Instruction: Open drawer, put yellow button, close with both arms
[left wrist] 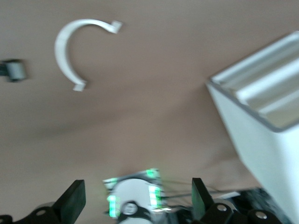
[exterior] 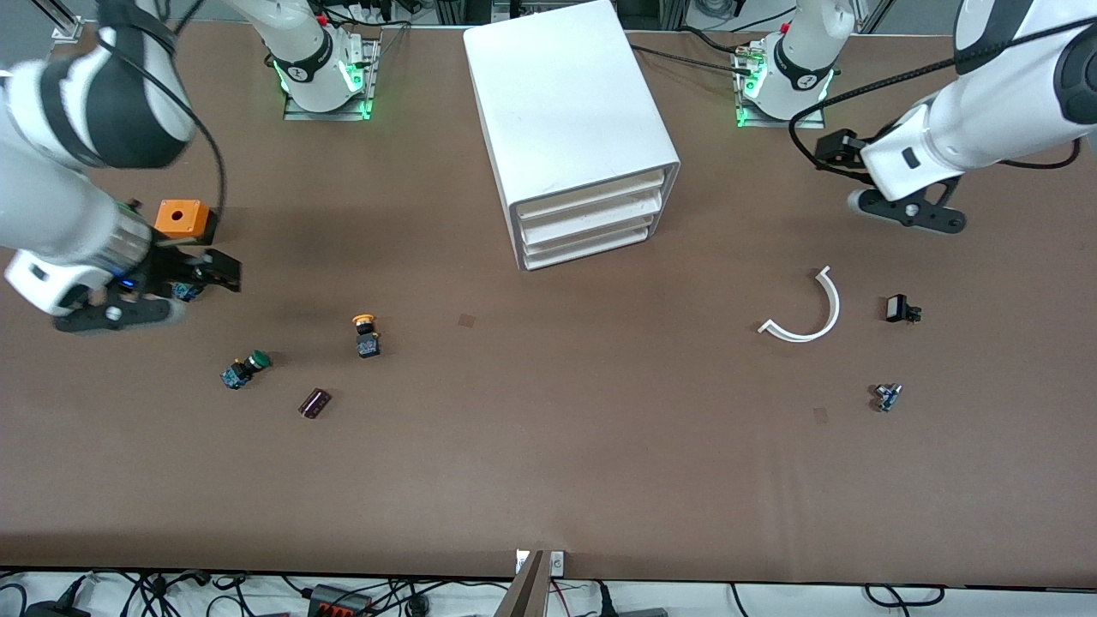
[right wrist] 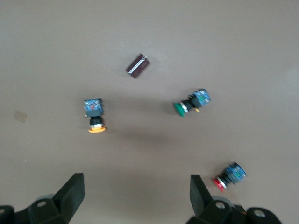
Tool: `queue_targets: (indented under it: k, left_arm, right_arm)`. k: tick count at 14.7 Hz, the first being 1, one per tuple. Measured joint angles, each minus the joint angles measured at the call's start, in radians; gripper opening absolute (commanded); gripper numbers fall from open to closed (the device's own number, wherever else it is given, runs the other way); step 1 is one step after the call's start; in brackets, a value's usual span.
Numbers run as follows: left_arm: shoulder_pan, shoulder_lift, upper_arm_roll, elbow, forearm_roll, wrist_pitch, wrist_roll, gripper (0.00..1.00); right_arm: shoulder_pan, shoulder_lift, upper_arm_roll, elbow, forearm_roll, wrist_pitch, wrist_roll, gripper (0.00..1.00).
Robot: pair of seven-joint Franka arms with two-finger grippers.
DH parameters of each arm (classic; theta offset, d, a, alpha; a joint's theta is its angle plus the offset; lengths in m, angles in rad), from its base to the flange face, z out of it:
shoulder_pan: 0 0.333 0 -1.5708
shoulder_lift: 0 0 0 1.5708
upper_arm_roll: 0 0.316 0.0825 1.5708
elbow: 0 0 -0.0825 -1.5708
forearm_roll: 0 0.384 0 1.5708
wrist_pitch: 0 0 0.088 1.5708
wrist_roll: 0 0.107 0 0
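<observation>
Nearest the camera, a dark capacitor and green button crowd the yellow button, lying on the counter off the right tool, whose fingers stand apart and may pinch the wrong cap, while the left tool, also spread, moves high over the counter beside the shut drawer.

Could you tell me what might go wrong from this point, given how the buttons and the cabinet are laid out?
The drawer is shut, so nothing can go in yet. The yellow button has a green button and a red button nearby, inviting a wrong pick. Both the right gripper and the left gripper are open, holding nothing.
</observation>
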Motion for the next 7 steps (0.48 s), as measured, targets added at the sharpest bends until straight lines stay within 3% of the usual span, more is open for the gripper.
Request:
queue_targets:
  k: [4,7]
  left_arm:
    - [0.011,0.123,0.002,-0.006,-0.299,0.03,0.092,1.0]
    - [0.007,0.235,0.0,-0.011,-0.466,0.106,0.269,1.0]
  right_arm:
    - [0.051,0.099,0.001,-0.001,0.03,0.046,0.003,1.0]
    - [0.086,0.184,0.002,-0.001,0.061,0.115,0.003,1.0]
